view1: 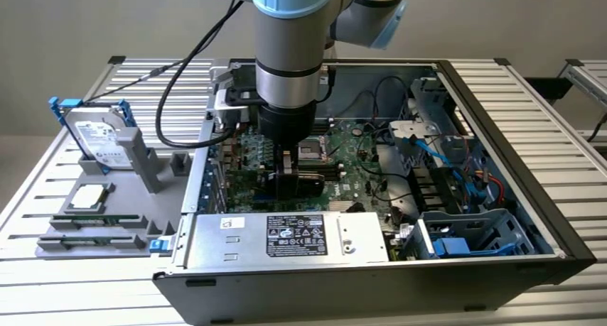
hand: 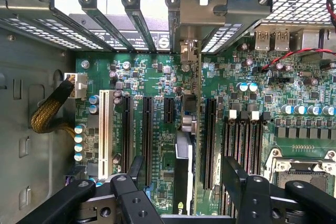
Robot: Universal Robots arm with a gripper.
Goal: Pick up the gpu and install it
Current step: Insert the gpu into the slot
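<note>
GPU point(hand: 182, 171) stands edge-on between the wide-open claw point(hand: 181, 177) fingers, its lower part cut off.

Slatted metal table point(view1: 85, 290) carries open computer case point(view1: 379, 297) and, beside it, grey parts holder point(view1: 114, 230).

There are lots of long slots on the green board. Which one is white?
The long white slot, standing nearest the yellow braided cable. The other long slots beside it are all black, so its pale colour sets it apart.
</note>
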